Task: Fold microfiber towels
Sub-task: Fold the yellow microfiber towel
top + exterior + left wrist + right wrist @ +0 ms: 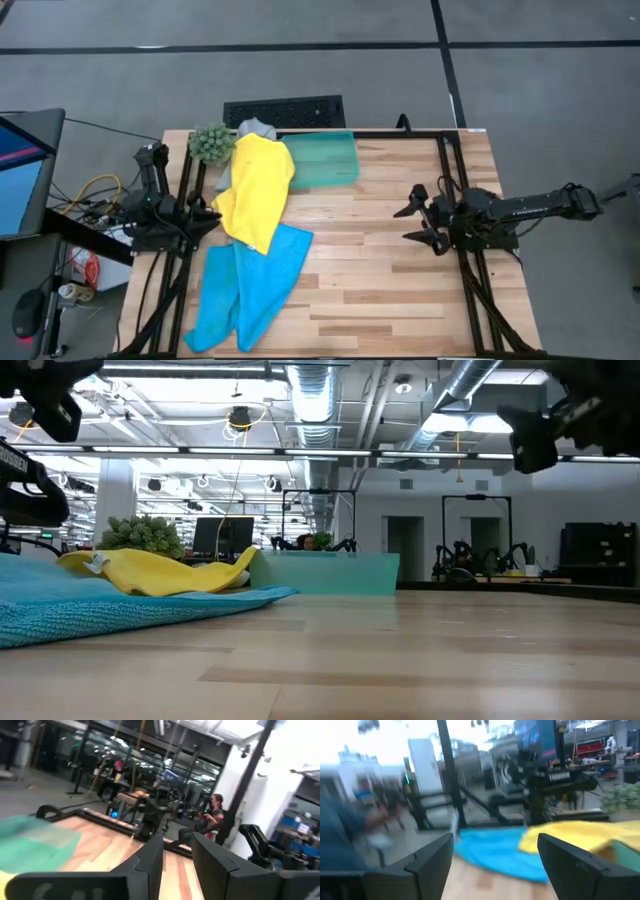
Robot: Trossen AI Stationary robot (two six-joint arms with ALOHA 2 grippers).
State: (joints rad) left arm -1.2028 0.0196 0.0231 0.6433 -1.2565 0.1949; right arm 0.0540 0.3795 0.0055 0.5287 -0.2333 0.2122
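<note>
Waiting wide apart and empty, the right end effector (415, 223) hangs clear of the unfolded yellow towel (256, 190). The left end effector (208, 212), beside that towel, shows a narrow gap, seemingly holding nothing.

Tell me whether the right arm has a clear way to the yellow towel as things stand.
Probably yes. The right gripper is open and faces the yellow towel across bare table, with nothing between them. The towel lies on top of the pile, though whether the arm stretches that far is uncertain.

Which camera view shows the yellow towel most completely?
The high view: the whole yellow towel shows from above, lying over the blue towels. The low view shows it side-on, the right wrist view blurred, the left wrist view hardly anything.
</note>
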